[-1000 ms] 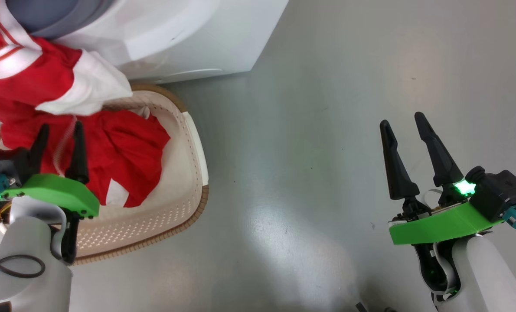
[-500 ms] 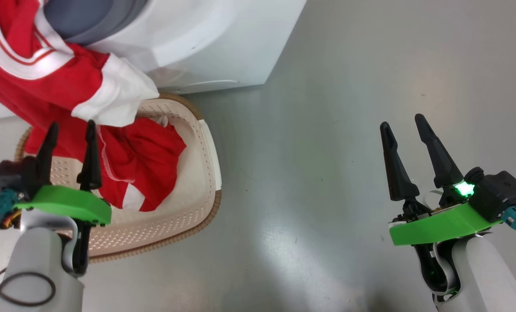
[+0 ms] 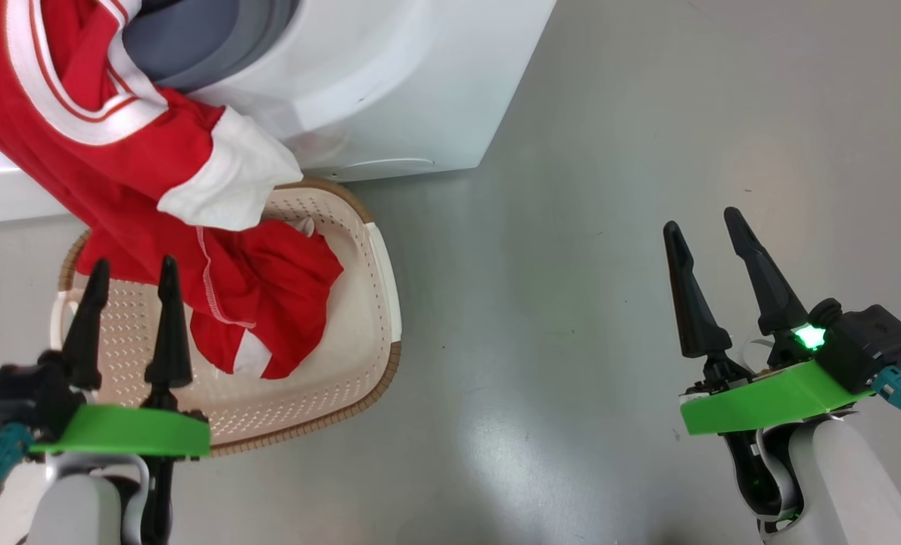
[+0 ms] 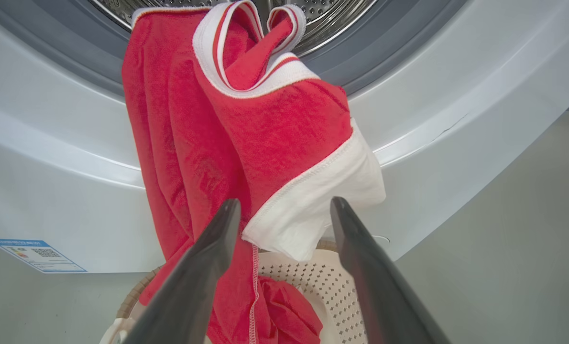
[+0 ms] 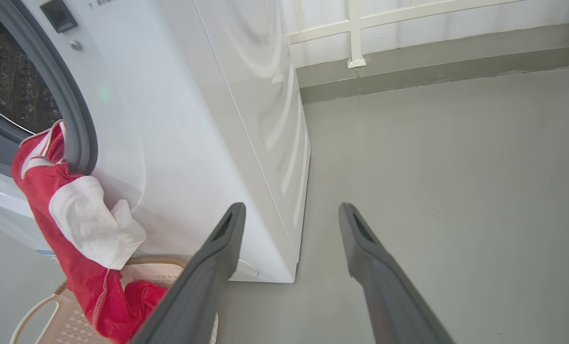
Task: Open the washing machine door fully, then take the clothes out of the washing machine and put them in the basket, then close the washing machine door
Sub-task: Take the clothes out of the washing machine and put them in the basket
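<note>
Our left hand (image 3: pixel 135 261) has pulled back from the clothes (image 3: pixel 117 151) since a second ago, and its fingers have spread a bit more; our head has turned as well, so the whole head view has slid, and that is not the things moving.

We think the job is about half done. The mouth of the washing machine (image 3: pixel 390 91) is clear, so we judge the washing machine door is already open. The red clothes hang out of the drum (image 4: pixel 332 14) and down over the white front; their low end lies in the basket (image 3: pixel 344 356), which sits on the floor (image 3: pixel 609 227) just beside the machine; their top end is inside the drum, so they are not all out yet. What is left, as we see it: get the rest of the cloth into the basket, then shut the door.

Our left hand is wide open and holds nothing; it hangs over the bare near side of the basket, near the red cloth but not touching it. Our right hand (image 3: pixel 702 217) is wide open too and holds nothing; it hangs over bare floor, well apart from the basket.
</note>
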You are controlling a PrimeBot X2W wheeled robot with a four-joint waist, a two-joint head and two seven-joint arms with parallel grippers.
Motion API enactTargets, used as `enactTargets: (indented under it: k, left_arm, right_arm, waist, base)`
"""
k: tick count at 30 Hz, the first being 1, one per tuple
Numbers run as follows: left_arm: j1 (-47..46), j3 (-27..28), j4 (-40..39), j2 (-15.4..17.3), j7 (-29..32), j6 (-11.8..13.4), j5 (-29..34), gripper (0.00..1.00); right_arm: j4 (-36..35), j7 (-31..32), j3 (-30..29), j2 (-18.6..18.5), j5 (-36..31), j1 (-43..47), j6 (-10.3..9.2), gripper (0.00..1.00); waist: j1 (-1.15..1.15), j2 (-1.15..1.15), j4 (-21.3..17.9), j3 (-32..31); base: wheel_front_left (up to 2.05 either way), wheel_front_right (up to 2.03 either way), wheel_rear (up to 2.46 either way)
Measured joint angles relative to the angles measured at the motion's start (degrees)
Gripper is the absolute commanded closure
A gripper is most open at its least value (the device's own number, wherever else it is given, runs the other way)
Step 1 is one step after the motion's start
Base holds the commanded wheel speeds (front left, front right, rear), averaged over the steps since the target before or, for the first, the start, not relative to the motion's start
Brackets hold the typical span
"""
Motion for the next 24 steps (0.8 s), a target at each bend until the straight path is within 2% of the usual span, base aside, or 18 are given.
enactTargets:
  k: [18, 24]
  left_arm:
    - [1.85, 0.25, -4.88, -0.66, 0.00, 0.00, -1.36, 0.00]
    - [-2.80, 0.93, -8.89, 0.01, 0.00, 0.00, -1.42, 0.00]
  right_arm:
    - [0.00, 0.00, -0.19, 0.00, -0.07, 0.02, 0.00, 0.00]
    - [0.05, 0.00, -0.38, 0.00, -0.07, 0.01, 0.00, 0.00]
  waist:
    - [0.00, 0.00, 0.29, 0.03]
    - [0.00, 0.00, 0.87, 0.45]
  base:
    - [0.00, 0.00, 0.00]
    - [0.00, 0.00, 0.00]
